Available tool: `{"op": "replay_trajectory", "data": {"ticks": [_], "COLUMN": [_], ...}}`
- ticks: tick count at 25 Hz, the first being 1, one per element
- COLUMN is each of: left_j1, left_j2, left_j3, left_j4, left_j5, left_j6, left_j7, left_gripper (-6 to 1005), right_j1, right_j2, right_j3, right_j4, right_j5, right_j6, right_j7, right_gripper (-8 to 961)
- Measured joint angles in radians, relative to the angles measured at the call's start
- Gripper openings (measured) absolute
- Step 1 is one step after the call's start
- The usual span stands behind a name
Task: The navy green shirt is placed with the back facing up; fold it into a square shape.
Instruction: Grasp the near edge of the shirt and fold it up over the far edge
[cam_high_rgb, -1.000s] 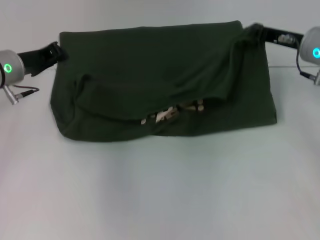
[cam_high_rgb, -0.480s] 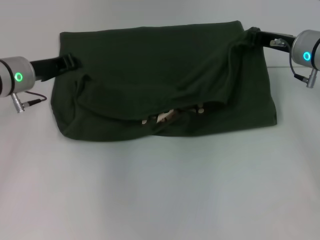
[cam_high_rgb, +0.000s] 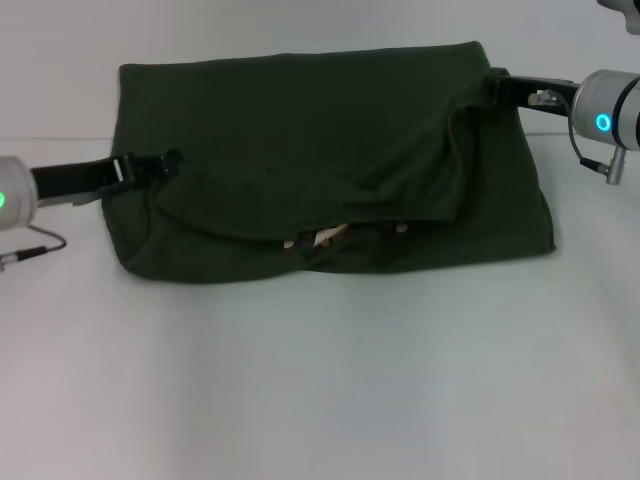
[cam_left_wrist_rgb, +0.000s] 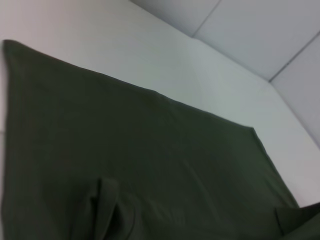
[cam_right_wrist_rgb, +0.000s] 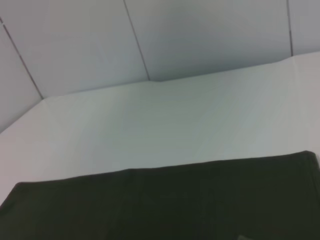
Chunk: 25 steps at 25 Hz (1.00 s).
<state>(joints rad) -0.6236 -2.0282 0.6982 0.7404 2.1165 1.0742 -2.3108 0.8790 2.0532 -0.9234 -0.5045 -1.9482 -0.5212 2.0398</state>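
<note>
The navy green shirt (cam_high_rgb: 320, 130) lies spread across the far half of the white table, with an upper layer folded over toward the near side. Parts of a pale print (cam_high_rgb: 330, 237) show under that layer's near edge. My left gripper (cam_high_rgb: 163, 163) reaches in from the left and sits at the left end of the folded layer. My right gripper (cam_high_rgb: 490, 85) is at the shirt's far right, shut on a bunched ridge of fabric. The shirt fills most of the left wrist view (cam_left_wrist_rgb: 150, 165), and in the right wrist view (cam_right_wrist_rgb: 175, 200) it takes up the lower part.
The white table (cam_high_rgb: 320, 380) stretches bare in front of the shirt. A pale panelled wall (cam_right_wrist_rgb: 200, 35) stands behind the table's far edge. A cable (cam_high_rgb: 30, 250) hangs from my left arm at the far left.
My left gripper has moved toward the near side and to the right, from the shirt's far left corner to the fold's left end. My right gripper has moved slightly left and nearer, with the fabric.
</note>
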Motion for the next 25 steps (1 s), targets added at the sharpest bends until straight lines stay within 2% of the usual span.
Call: {"op": "replay_trajectory", "data": {"ticks": [2, 6, 12, 19, 22, 25], "left_j1": [0.011, 0.021, 0.014, 0.012, 0.017, 0.026], "left_j2": [-0.005, -0.02, -0.035, -0.041, -0.04, -0.04], "left_j3": [-0.023, -0.04, -0.037, -0.036, -0.039, -0.04], "left_j4": [0.006, 0.009, 0.016, 0.016, 0.017, 0.03], "left_j5": [-0.001, -0.002, -0.002, -0.003, -0.003, -0.003], "left_j6": [0.012, 0.01, 0.008, 0.015, 0.012, 0.017], "left_j7": [0.003, 0.007, 0.01, 0.018, 0.019, 0.018], "left_gripper": [535, 535, 534, 535, 534, 534], "right_j1": [0.003, 0.022, 0.074, 0.122, 0.092, 0.006], "right_j2": [-0.009, -0.021, -0.023, -0.026, -0.035, -0.044], "right_j3": [-0.01, -0.013, -0.018, -0.02, -0.013, -0.001], "right_j4": [0.009, 0.026, 0.07, 0.139, 0.073, -0.094], "right_j5": [0.0, 0.0, -0.014, -0.217, -0.306, -0.291], "right_j6": [-0.011, 0.001, 0.074, 0.118, 0.041, -0.132], "right_j7": [0.006, 0.011, 0.013, 0.129, 0.258, 0.328], "right_gripper": [18, 19, 27, 98, 128, 217]}}
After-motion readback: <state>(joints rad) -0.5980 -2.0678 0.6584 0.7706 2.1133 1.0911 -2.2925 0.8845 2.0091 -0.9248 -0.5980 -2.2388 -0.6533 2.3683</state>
